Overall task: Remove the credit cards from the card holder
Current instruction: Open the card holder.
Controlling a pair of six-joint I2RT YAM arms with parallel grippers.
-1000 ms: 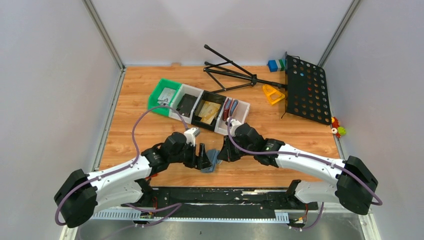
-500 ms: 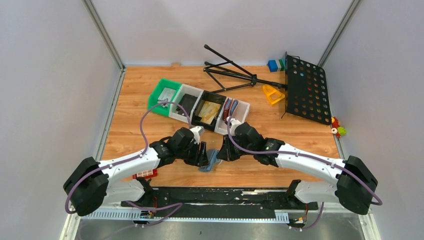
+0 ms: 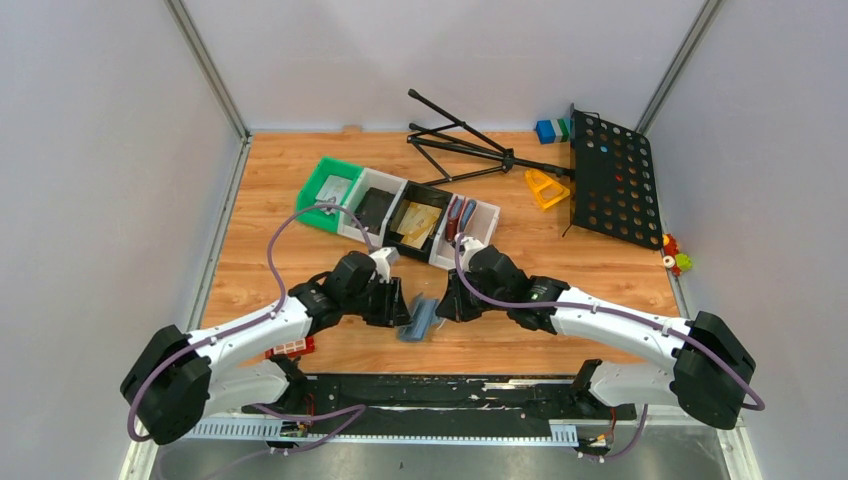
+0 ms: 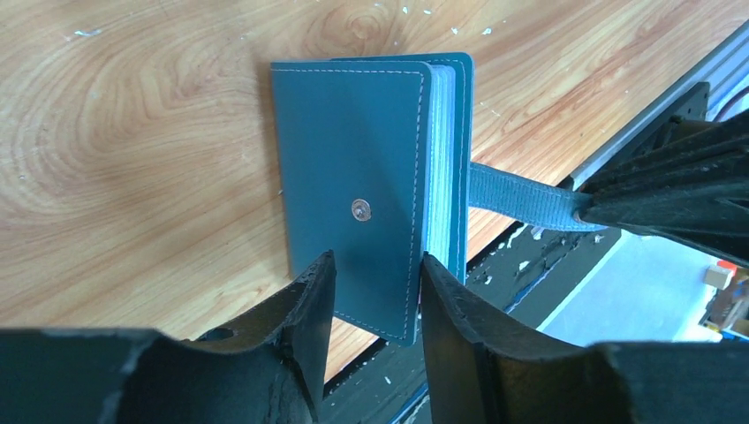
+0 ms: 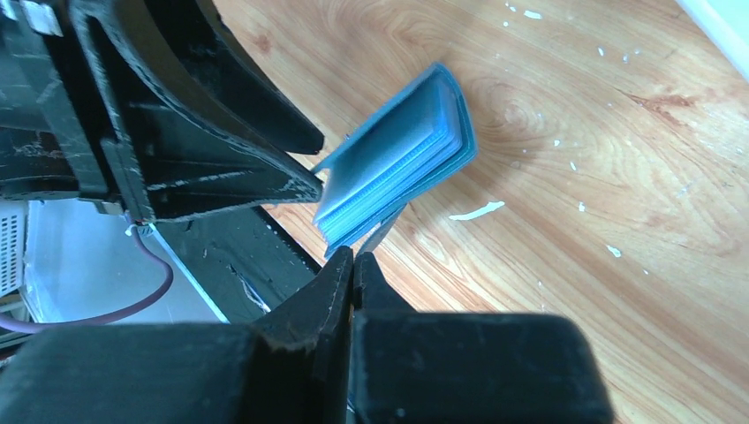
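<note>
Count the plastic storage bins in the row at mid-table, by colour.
Green plastic bin: 1
White plastic bins: 2
Black plastic bin: 1
Total: 4

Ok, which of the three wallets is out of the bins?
The slate-blue card holder, out over the table; the dark red wallet and the bluish-grey wallet sit in the white end bin.

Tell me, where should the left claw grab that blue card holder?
On the card holder, the front flap at its free edge, approached from where the left gripper sits. The right gripper pinches the strap, and the flap stands off the pockets, so fingers probably fit behind it.
</note>
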